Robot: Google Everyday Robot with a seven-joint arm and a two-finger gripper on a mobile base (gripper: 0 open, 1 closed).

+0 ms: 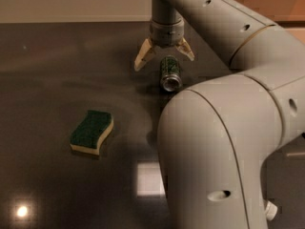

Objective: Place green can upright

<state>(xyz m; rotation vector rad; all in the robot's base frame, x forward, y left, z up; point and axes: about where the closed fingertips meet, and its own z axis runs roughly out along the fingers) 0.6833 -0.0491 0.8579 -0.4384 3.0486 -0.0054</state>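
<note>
Dark table carries a sponge and the green can (seemingly on its side, by the pincer).

The arm is all smooth, pale grey shell, built from fat rounded tubes that swell into a bulky elbow casing. Small dark round recesses dot the segments, and a larger oval one sits low on the nearest housing. Thin seam lines ring the joints, one edged in a faint tan. The wrist is a darker grey cylinder with a stepped collar. Below it, the gripper hangs over the far part of the dark table; its two fingers are cream-coloured wedges, splayed apart. No cables show.
</note>
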